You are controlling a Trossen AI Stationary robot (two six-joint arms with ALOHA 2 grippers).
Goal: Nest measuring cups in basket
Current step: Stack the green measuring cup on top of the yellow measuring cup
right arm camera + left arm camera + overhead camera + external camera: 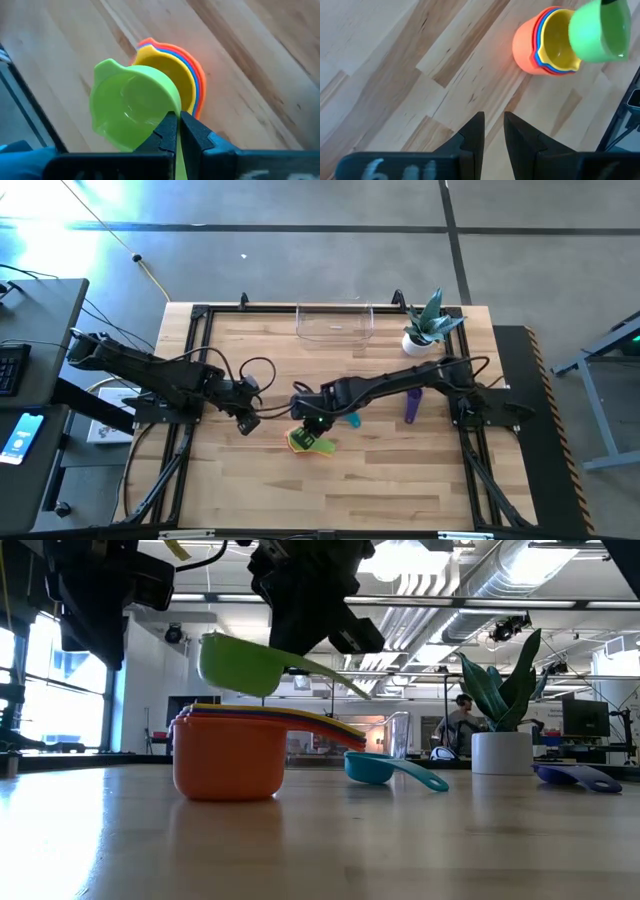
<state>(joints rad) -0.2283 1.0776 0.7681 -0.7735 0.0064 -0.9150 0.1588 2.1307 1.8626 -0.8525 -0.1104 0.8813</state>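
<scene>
Left gripper [248, 423]: at the table's left-centre, raised off the wood; fingers [472, 137] nearly together with a narrow gap, holding nothing.

Nested stack [228, 752]: just right of the left gripper, on bare wood. 4 cups visible: orange cup [527, 42] outermost, then red and blue rims, yellow cup [167, 75] innermost. Handles point the same way.

Right gripper [176, 131]: reached across to the table's centre, directly over the stack; fingers clamped on the handle of the green cup [235, 665]. That cup hangs above the stack, clear of it, bowl facing up.

Teal cup [378, 768]: lying on the table just right of the stack, handle pointing right.

Purple cup [413, 404]: farther right, on the table beside the right arm.

Basket [335, 323]: at the far edge, centre; no cup visible inside it, well apart from the stack.

White plant pot [417, 342]: right of the basket, holding a green plant.
</scene>
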